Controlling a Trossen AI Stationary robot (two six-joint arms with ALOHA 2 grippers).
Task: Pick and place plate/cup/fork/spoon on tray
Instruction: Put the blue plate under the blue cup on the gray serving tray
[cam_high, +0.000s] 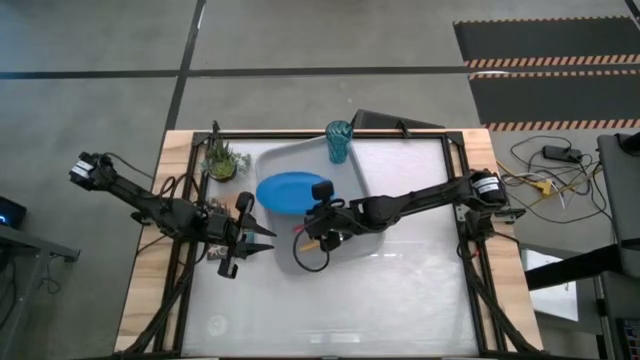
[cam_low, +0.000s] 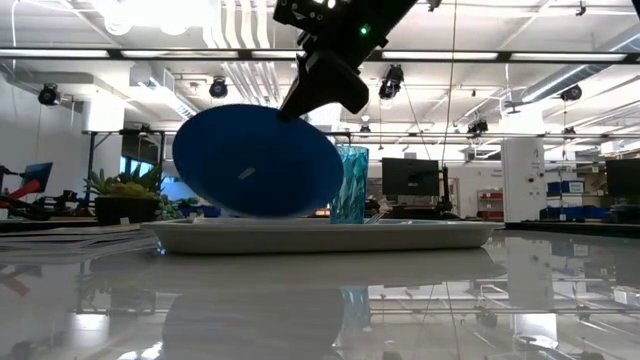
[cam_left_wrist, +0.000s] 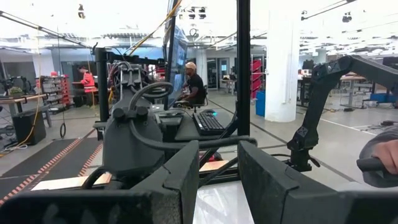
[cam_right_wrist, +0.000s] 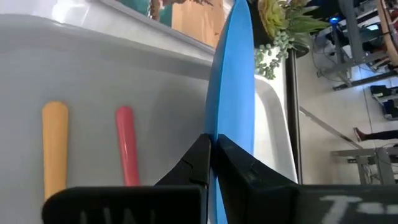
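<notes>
Over at the desk's left edge, the left gripper (cam_high: 262, 237) waits high above the surface, beside the tray's left rim, its two fingers (cam_left_wrist: 180, 174) standing apart with nothing between them. A small potted plant (cam_high: 222, 158) sits near the desk's far left corner.

Next comes the tray (cam_high: 285, 160), lying across the far middle of the desk. Above its left half the plate (cam_high: 288, 191) hangs tilted, lifted clear of the tray floor; from table height it shows as a big blue disc (cam_low: 258, 160) leaning over the tray's rim (cam_low: 320, 236). The right gripper (cam_high: 322, 192) has it by the right-hand rim, jaws clamped on the plate's thin edge (cam_right_wrist: 233, 81).

On the tray floor near its front edge, beside the gripper, lie the spoon (cam_right_wrist: 55, 149) and the fork (cam_right_wrist: 127, 146), side by side and a little apart, handles parallel.

The cup (cam_high: 339, 141) stands upright at the tray's far right corner.
</notes>
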